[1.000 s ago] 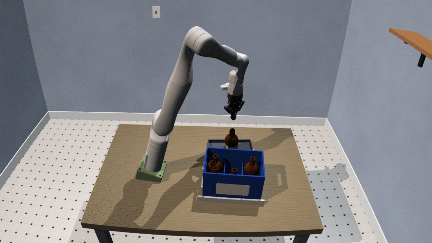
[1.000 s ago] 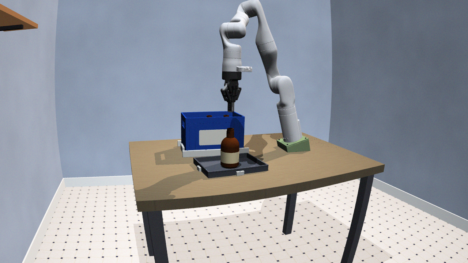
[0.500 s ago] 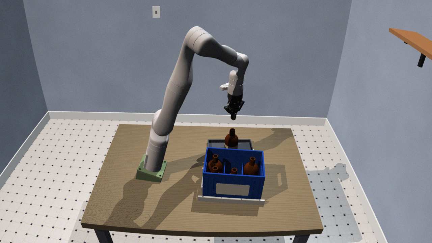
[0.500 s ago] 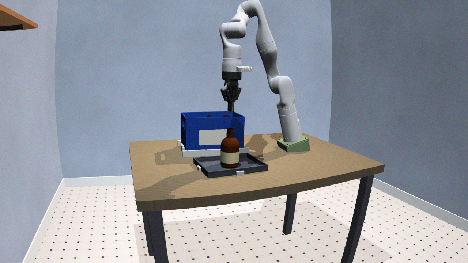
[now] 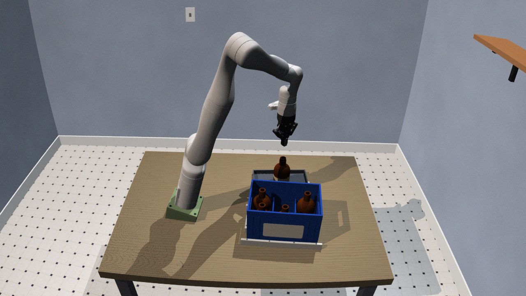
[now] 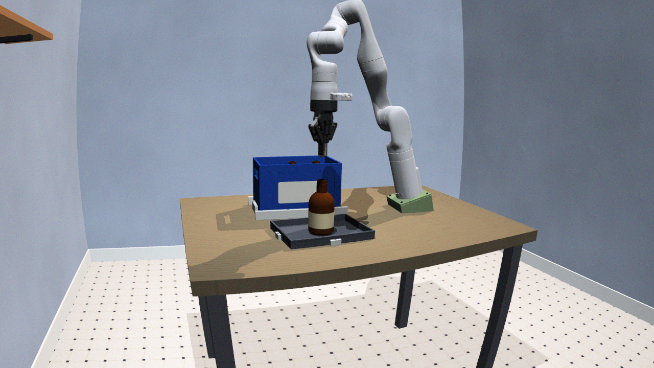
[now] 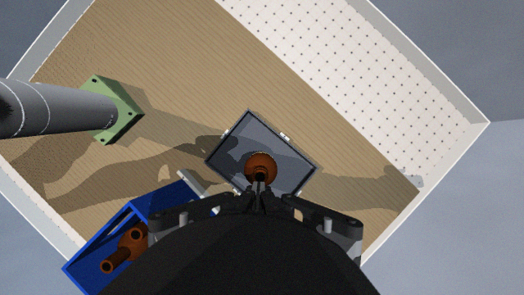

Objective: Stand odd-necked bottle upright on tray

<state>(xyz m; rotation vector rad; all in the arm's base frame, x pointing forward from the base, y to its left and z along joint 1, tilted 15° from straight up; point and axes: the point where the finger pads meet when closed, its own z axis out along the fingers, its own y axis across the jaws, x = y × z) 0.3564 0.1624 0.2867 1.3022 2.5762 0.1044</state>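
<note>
A brown bottle [image 5: 281,169] with a pale label stands upright on the dark grey tray [image 6: 321,236]; it also shows in the exterior view [image 6: 321,208] and from above in the wrist view [image 7: 260,167]. The blue crate [image 5: 284,209] stands in front of the tray in the top view and holds several brown bottles [image 5: 305,202], upright in its compartments. My gripper [image 5: 284,141] hangs well above the tray bottle, fingers shut with nothing between them; it also shows in the exterior view [image 6: 322,148] and the wrist view [image 7: 258,192].
The arm's green base [image 5: 184,209] sits on the table left of the crate. The crate rests on a pale plate [image 5: 281,243]. A wooden shelf [image 5: 501,49] juts from the right wall.
</note>
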